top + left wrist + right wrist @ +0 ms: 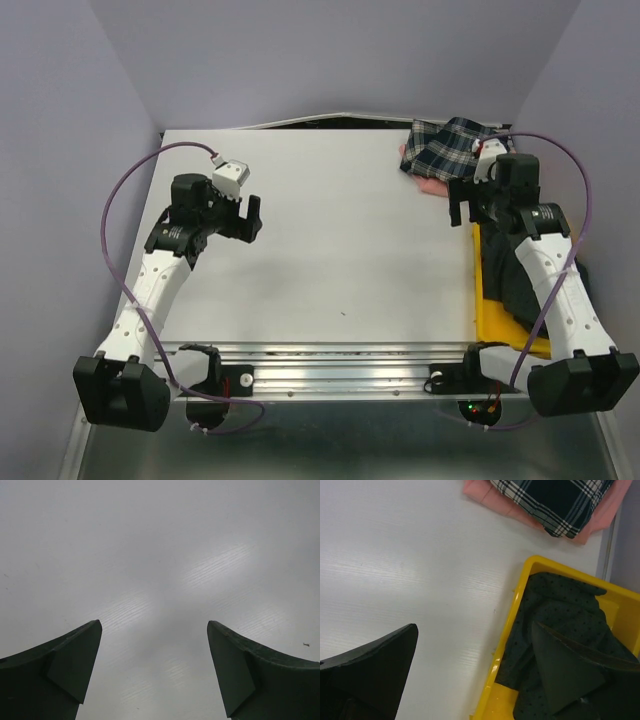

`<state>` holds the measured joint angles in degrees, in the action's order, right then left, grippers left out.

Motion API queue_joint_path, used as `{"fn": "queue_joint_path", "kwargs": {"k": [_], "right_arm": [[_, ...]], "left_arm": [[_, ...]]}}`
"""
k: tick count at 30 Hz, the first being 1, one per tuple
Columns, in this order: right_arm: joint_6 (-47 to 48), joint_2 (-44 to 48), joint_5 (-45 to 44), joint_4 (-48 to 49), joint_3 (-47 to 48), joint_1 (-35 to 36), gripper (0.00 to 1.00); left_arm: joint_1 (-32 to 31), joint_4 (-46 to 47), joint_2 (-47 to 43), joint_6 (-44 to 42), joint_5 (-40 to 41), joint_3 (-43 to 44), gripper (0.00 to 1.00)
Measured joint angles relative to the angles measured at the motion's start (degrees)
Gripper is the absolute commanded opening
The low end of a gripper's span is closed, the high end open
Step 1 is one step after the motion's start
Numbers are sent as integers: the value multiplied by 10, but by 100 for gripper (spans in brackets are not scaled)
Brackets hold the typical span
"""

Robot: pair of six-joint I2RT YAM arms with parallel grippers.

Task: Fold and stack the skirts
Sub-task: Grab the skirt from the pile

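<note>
A folded navy-green-white plaid skirt (450, 143) (555, 500) lies on a folded pink skirt (427, 186) (485, 492) at the table's far right corner. The charcoal dotted skirt (505, 285) (555, 615) sits crumpled in the yellow tray (492, 322) (512, 625) along the right edge. My right gripper (463, 205) (474, 626) hovers open over the tray's left rim, one finger above the table and the other above the charcoal skirt, holding nothing. Over bare white table on the left, my left gripper (255, 218) (154, 622) is open and empty.
The white table (340, 250) ends at a metal rail along the near edge, where both arm bases are bolted. Purple walls close in on the left, back and right. A purple cable loops from each wrist.
</note>
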<state>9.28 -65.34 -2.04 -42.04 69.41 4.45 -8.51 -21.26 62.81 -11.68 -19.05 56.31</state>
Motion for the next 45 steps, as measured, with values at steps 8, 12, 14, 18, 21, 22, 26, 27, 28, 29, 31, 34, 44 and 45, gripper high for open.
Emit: {"fn": "queue_joint_path", "kwargs": {"k": [8,12,14,18,21,22,26,27,28,29,31,34,44,45], "right_arm": [[95,5,-44,-86,-33,-113,100],[129,17,-81,-116,-66,-160,100],[141,12,-75,-118,-80,-188,100],[159,-37,-56,-98,-104,-237,100],[169,-96,-49,-57,-136,-257,100],[175,-117,-46,-44,-150,-263,100],[191,-163,-39,-1,-184,-287,100],[193,-172,-38,7,-189,-293,99],[197,-184,-37,17,-193,-301,93],[199,-198,-35,30,-197,-309,87],[205,-223,-28,48,-197,-322,72],[220,-229,-23,56,-193,-337,46],[255,-184,7,-17,-48,-349,1],[254,-179,27,-50,-10,-349,1]], "left_arm": [[0,-19,-13,-30,-48,-5,99],[0,-30,-13,-37,-73,-5,99],[0,-31,-12,-39,-83,-5,99],[0,-38,-2,-43,-111,1,99],[0,-43,12,-46,-123,9,99],[0,-43,16,-46,-125,10,99],[0,-47,19,-49,-129,12,99],[0,-48,19,-50,-129,12,99],[0,-48,19,-50,-129,12,99],[0,-49,19,-50,-129,12,99],[0,-50,19,-50,-129,13,99],[0,-52,19,-51,-129,14,99],[0,-52,19,-52,-138,14,99],[0,-52,19,-52,-138,14,99]]}}
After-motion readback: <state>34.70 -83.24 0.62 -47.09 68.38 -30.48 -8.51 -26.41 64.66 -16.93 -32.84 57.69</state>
